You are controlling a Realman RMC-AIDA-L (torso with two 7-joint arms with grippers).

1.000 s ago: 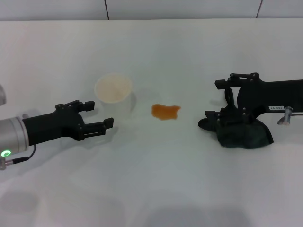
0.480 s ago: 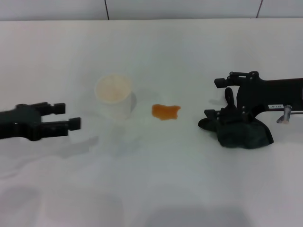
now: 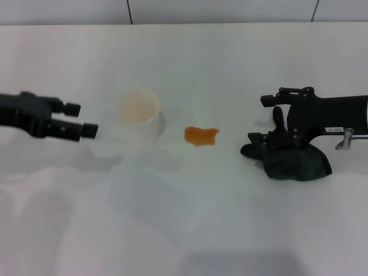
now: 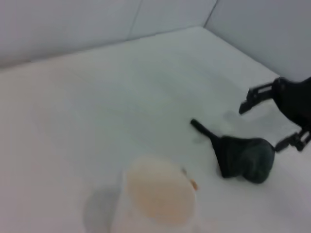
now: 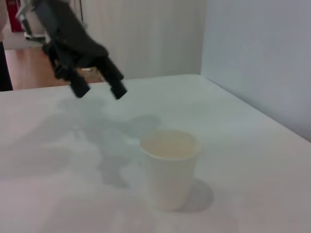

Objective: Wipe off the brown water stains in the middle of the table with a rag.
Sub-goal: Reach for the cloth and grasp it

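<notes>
The brown water stains (image 3: 201,135) lie near the middle of the frame on the white table (image 3: 190,230), just right of the white cup (image 3: 139,118). At the right of the frame the right gripper (image 3: 275,123) rests over the rag (image 3: 296,161), its jaws spread, one above and one down at the cloth. At the left edge the left gripper (image 3: 82,119) hangs above the table, jaws open and holding nothing, well apart from the cup.

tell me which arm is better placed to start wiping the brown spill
Right, probably. The right gripper sits at the rag, beside the brown water stains. The left gripper is open and empty, raised on the white cup's far side.
</notes>
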